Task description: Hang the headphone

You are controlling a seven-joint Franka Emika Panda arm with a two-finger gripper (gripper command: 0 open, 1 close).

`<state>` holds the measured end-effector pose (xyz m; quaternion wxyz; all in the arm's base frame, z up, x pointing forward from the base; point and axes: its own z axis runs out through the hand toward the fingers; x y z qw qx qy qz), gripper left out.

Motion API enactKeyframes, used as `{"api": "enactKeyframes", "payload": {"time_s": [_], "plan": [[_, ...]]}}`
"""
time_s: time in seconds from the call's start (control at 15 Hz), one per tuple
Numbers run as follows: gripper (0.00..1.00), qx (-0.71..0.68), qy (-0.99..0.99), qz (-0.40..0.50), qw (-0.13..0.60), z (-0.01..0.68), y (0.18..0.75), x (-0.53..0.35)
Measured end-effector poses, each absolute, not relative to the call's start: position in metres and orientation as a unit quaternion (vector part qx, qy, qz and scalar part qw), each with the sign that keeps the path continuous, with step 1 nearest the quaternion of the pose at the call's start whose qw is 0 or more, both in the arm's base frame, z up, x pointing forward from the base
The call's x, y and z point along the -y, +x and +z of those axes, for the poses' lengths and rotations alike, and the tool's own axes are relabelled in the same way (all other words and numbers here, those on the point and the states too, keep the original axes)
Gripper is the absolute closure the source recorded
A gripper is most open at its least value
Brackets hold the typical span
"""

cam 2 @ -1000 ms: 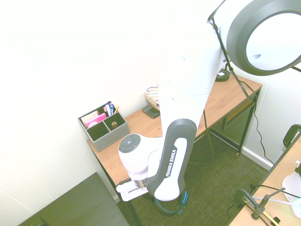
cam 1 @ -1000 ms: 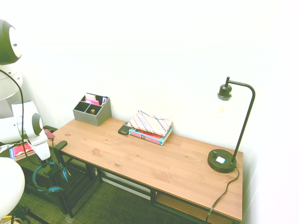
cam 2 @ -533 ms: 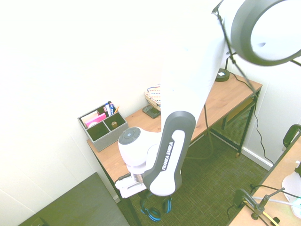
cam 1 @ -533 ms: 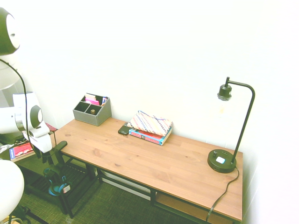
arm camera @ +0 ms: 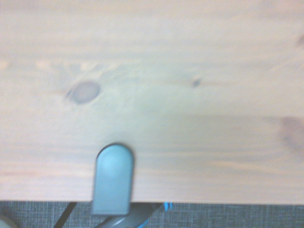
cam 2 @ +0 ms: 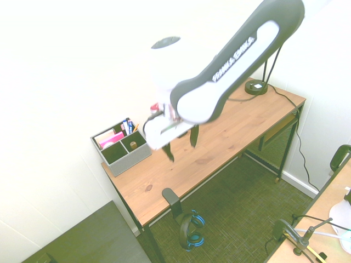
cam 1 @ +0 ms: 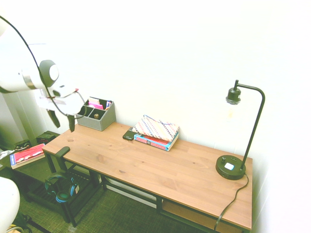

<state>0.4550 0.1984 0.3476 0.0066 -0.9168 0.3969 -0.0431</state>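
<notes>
The headphone (cam 1: 60,187) hangs from a dark hook (cam 1: 62,151) clamped on the long front edge of the wooden desk (cam 1: 160,170), near its left end. In the first exterior view the hook is at about 9 o'clock from the middle of the desk. The headphone's long axis runs up and down: its black band (cam 2: 188,219) loops over the hook at the top, and the black ear cups (cam 1: 63,195) with blue rims point down toward the floor. It hangs below the desk top, and nothing holds it.

The gripper (cam 1: 62,121) is up in the air above that end of the desk, well apart from the headphone. Its two dark fingers (cam 2: 168,153) point down and stand wide apart with nothing between them.

In the wrist view the rounded hook (arm camera: 113,178) sits at the desk's edge, with a bit of black band (arm camera: 166,207) beside it.

A gray organizer box (cam 1: 96,115) is at about 1 o'clock from the hook in the first exterior view.
</notes>
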Motion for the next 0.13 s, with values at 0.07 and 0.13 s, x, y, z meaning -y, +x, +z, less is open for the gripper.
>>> {"api": "enactKeyframes", "payload": {"time_s": [0.07,0.13], "plan": [[0.0,-0.395,-0.917,-0.045,0.011,0.375,0.46,-0.166],[0.0,-0.395,-0.917,-0.045,0.013,0.405,0.461,-0.129]]}}
